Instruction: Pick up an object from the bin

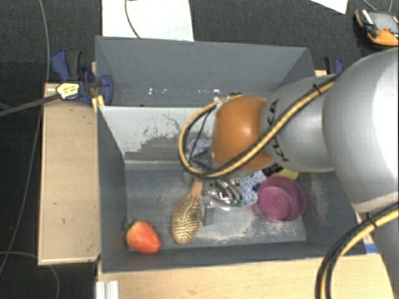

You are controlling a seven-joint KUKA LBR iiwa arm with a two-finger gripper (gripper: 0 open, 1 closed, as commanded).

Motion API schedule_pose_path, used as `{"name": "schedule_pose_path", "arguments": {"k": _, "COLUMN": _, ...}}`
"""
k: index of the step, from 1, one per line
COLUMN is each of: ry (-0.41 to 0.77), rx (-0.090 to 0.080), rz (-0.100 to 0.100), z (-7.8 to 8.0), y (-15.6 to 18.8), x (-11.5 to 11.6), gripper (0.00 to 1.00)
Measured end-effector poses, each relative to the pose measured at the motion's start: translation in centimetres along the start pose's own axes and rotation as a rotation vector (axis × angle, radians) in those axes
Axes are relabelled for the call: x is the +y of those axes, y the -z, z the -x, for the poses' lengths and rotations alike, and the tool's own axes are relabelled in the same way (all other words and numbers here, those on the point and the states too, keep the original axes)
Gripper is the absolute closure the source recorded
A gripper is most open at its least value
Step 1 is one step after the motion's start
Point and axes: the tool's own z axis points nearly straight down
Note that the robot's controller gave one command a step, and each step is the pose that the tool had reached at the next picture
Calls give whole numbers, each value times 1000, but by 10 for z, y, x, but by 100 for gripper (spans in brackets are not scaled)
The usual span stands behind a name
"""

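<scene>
My gripper hangs low in the middle of the bin, under the arm's orange cover. Its metal fingers are just right of a gold-coloured hairbrush, which lies with its bristle head toward the bin's front wall and its wooden handle pointing up toward the gripper. Right of the gripper sits a purple cup, lying with its mouth toward the camera. A blue and white patterned thing lies between the cup and the gripper, partly hidden by the arm.
A red strawberry rests in the bin's front left corner. The arm and its cables cover the bin's right and back middle. The bin's left floor is bare metal.
</scene>
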Motion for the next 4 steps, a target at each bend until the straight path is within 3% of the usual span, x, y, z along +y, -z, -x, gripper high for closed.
{"name": "schedule_pose_path", "arguments": {"k": 1, "ry": 6, "rx": 0, "rz": 1, "z": 12, "y": 39, "x": -24, "gripper": 0}}
{"name": "schedule_pose_path", "arguments": {"k": 2, "ry": 9, "rx": 3, "rz": 3, "z": -16, "y": 15, "x": -23, "gripper": 0}}
{"name": "schedule_pose_path", "arguments": {"k": 3, "ry": 26, "rx": 3, "rz": 7, "z": 2, "y": 24, "x": -42, "gripper": 0}}
{"name": "schedule_pose_path", "arguments": {"k": 4, "ry": 185, "rx": 3, "rz": 8, "z": 0, "y": -1, "x": 17, "gripper": 0}}
